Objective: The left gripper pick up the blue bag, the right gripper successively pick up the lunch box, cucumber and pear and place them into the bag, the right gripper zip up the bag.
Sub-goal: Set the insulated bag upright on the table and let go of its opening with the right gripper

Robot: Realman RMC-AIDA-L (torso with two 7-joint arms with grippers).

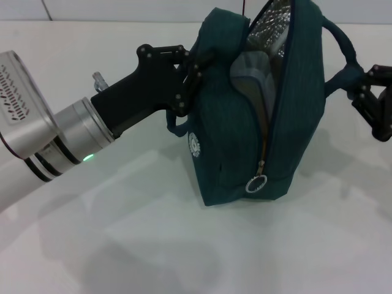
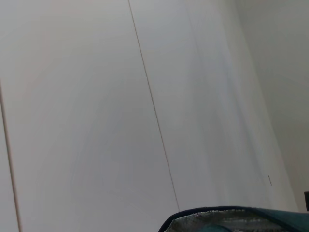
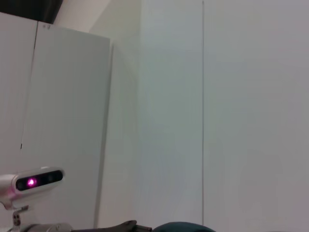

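Observation:
The blue bag stands on the white table, its top unzipped and the silver foil lining showing. The zipper's ring pull hangs low on the front end. My left gripper is shut on the bag's left side by the handle. My right gripper is shut on the right handle, which is pulled taut towards it. A pale grey translucent shape in the opening may be the lunch box. The cucumber and pear are out of view. The bag's rim shows in the left wrist view.
White wall panels fill both wrist views. The right wrist view also shows the left arm's wrist camera and a sliver of the bag. Bare table lies in front of the bag.

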